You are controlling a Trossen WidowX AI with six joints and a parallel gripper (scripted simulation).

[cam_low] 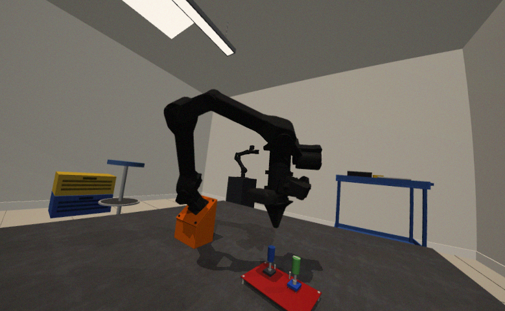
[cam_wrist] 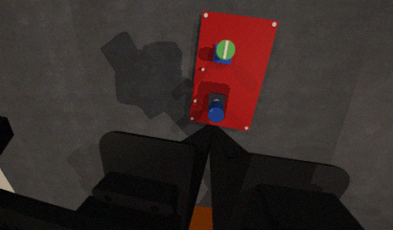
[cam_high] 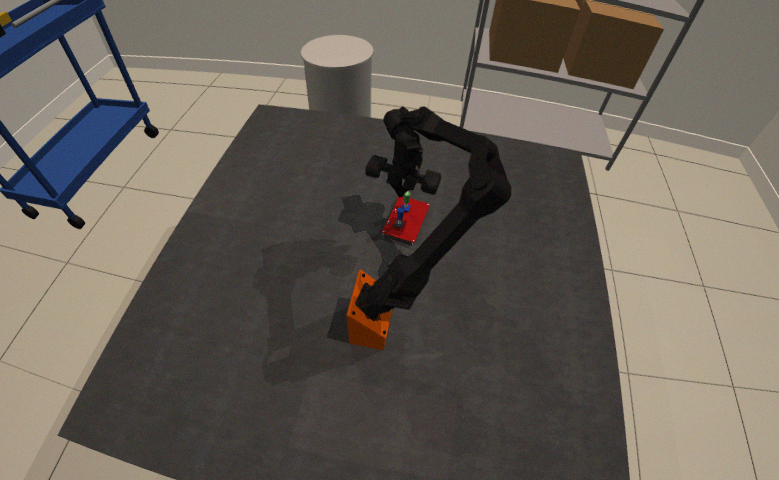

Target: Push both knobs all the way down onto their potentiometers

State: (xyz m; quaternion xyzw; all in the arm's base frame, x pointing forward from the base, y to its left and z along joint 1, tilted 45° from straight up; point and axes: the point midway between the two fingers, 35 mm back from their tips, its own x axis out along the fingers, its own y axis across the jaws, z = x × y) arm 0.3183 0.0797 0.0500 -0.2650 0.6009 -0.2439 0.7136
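The red circuit board (cam_high: 415, 221) (cam_low: 267, 288) (cam_wrist: 248, 72) stands on short legs. A blue knob (cam_high: 400, 212) (cam_low: 271, 253) (cam_wrist: 216, 115) sits high on its shaft above the dark potentiometer (cam_low: 269, 271) (cam_wrist: 218, 98). A green knob (cam_high: 407, 196) (cam_low: 296, 265) (cam_wrist: 225, 50) with a white line on top sits high on its shaft above the blue potentiometer (cam_low: 293, 285) (cam_wrist: 222, 61). Bare shaft shows under both knobs in the exterior view. My gripper (cam_low: 275, 226) (cam_wrist: 211, 130) is shut and empty, pointing down. Its tip hangs above the blue knob with a gap, not touching it.
Two small pins (cam_wrist: 202, 69) (cam_wrist: 195, 101) stand along one long edge of the board, near the potentiometers. The orange arm base (cam_high: 366, 330) (cam_low: 194, 232) stands on the dark surface behind the board in the exterior view. A blue cart and shelves stand farther off.
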